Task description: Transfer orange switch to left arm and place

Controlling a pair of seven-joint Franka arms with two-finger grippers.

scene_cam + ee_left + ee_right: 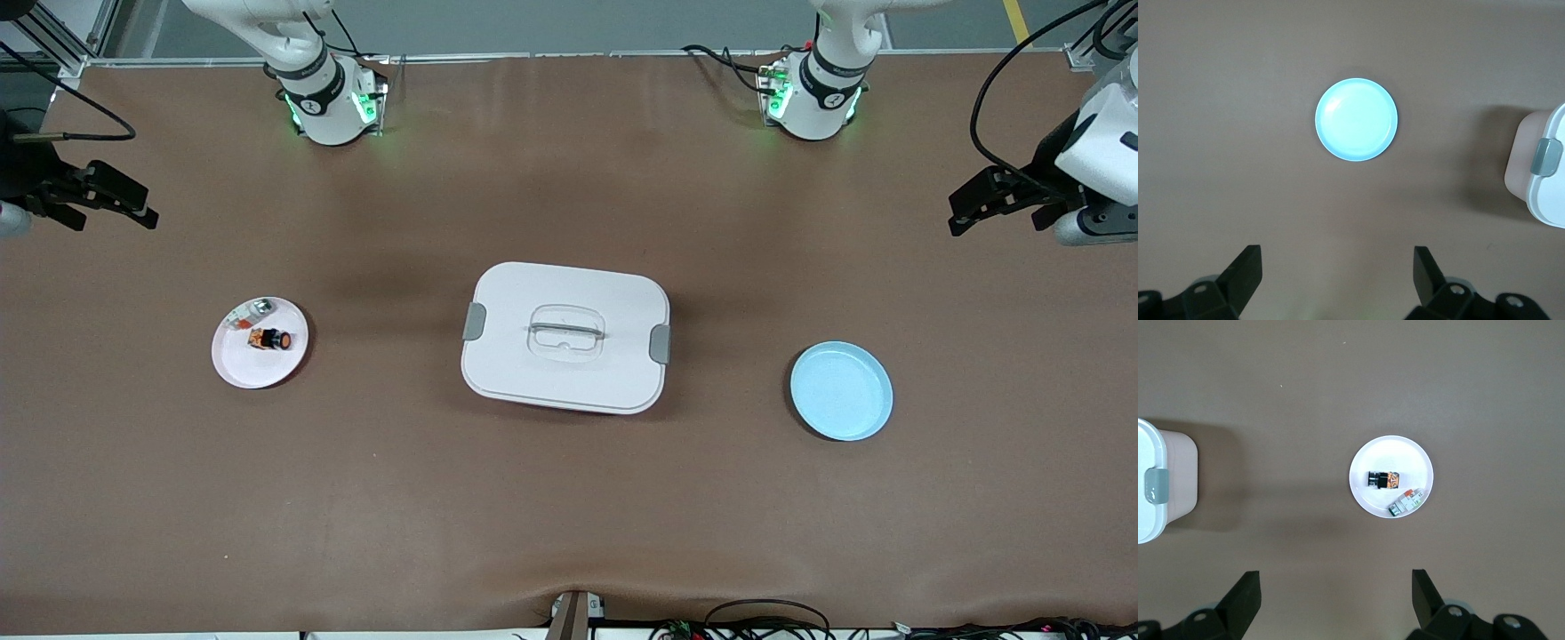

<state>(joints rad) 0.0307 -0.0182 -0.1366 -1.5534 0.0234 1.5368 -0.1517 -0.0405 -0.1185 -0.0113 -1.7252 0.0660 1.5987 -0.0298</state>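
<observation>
The table (569, 533) is wide and brown, and the box (566, 338) stands at its middle, lid on, between the two plates. You must carry nothing over it low; I think the safest path goes well above the lid, or around it on the side of the robot bases.

The blue plate (841, 391) lies toward the left arm's end, with nothing on it. The pink plate (260, 343) lies toward the right arm's end and holds two parts.

The right gripper (120, 204) hangs high over the table edge at its own end, fingers spread wide and holding nothing. The left gripper (1000, 200) hangs over the other end, also spread and holding nothing.

The orange switch (269, 339) lies on its side on the pink plate, just beside the silver-and-clear part (250, 313), which is farther from the front camera. Bring the right gripper down straight over the switch, and turn the fingers so they close across its short body and do not catch the neighbour part.
</observation>
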